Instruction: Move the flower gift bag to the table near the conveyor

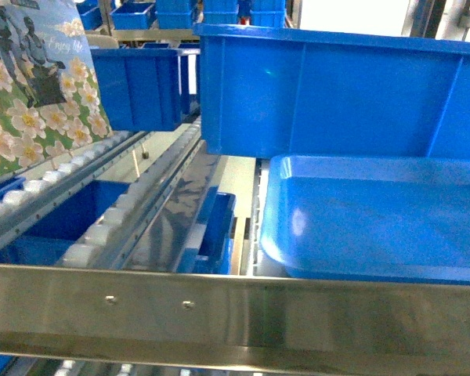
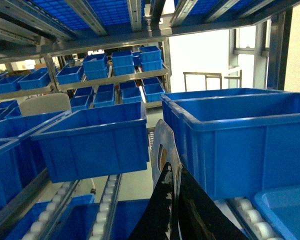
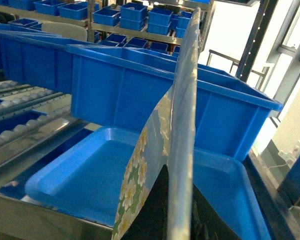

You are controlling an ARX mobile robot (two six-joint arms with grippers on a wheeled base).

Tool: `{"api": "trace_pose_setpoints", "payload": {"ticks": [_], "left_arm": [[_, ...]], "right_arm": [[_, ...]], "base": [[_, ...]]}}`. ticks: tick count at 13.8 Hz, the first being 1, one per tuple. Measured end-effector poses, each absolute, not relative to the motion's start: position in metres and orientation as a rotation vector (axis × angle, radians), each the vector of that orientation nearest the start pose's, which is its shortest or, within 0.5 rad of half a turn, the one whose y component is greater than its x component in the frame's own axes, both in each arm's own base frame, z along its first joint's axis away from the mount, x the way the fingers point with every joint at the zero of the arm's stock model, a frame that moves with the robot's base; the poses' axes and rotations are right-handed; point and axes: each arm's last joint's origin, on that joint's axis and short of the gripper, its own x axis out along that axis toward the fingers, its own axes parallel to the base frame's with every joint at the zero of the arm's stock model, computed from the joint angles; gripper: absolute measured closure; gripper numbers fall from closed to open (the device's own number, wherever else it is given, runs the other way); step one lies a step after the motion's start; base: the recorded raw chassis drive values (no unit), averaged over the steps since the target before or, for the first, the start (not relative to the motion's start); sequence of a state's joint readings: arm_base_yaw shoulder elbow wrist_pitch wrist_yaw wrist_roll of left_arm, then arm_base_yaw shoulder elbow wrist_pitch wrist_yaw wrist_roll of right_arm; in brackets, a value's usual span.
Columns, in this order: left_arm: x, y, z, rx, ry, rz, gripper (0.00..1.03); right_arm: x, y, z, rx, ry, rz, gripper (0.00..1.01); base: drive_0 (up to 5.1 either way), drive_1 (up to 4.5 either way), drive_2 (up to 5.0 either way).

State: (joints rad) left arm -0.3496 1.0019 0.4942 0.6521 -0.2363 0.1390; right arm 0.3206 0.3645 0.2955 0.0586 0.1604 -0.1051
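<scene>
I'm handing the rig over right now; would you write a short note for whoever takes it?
Left gripper: appears shut on the flower gift bag, whose handle edge rises from between the fingers.
Right gripper: appears shut on a flower-print bag, above the blue tray.
Head view: a flowered bag is raised over the conveyor, far left.
Done: bag lifted.
Left: the table is in no view; find it near the conveyor and set the bag down.
</scene>
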Motion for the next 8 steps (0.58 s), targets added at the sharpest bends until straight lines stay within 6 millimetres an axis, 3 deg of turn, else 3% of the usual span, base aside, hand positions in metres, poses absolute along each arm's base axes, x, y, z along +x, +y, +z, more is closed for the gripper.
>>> {"api": "trace_pose_setpoints", "payload": {"ticks": [8], "left_arm": [[0.2051,-0.0677,0.273,0.097,-0.146,-0.104,1.01]], "right_arm": [[0.1137,0.0329,0.2392,-0.108,0.003,0.161,0.99]], "base": [[-4.4,0.48,4.2]]}}
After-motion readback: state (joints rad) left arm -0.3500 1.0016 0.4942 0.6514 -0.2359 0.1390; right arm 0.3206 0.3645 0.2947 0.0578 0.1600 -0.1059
